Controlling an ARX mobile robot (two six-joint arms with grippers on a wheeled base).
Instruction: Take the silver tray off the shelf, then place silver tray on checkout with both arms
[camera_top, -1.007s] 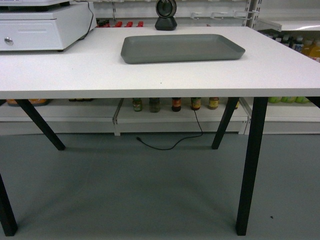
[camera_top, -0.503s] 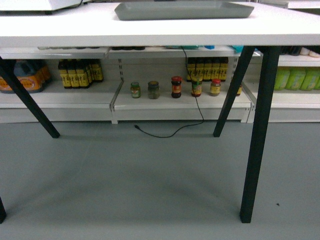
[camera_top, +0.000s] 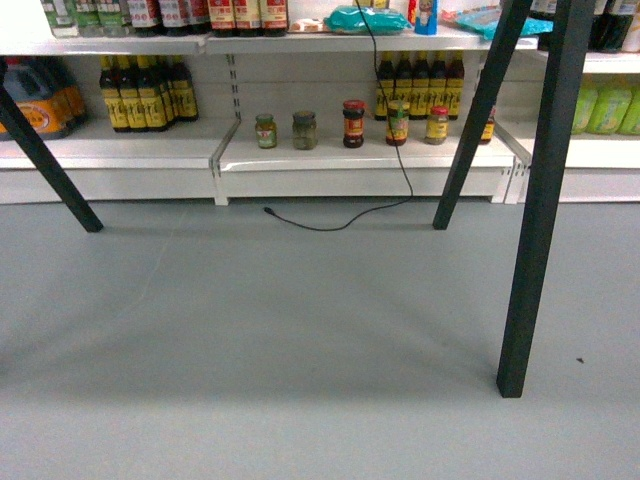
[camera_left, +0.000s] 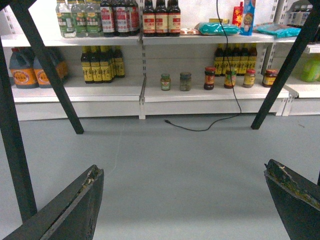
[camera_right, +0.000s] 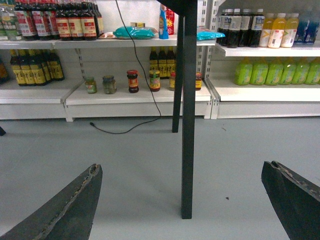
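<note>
On my head camera I see only grey floor (camera_top: 250, 350), the black table legs (camera_top: 540, 200) and the white shelf boards (camera_top: 350, 155) along the back wall; small jars (camera_top: 353, 122) stand on the low board, dark bottles (camera_top: 140, 92) to their left, and a black cable (camera_top: 350, 215) trails down onto the floor. The silver tray and the checkout top lie outside every view, so I cannot place them. My left wrist camera shows the left gripper (camera_left: 185, 200) with jaws spread wide and empty above bare floor, facing those same shelves. My right wrist camera shows the right gripper (camera_right: 182, 200) likewise spread and empty, one table leg (camera_right: 189, 110) standing straight ahead between its fingers.
</note>
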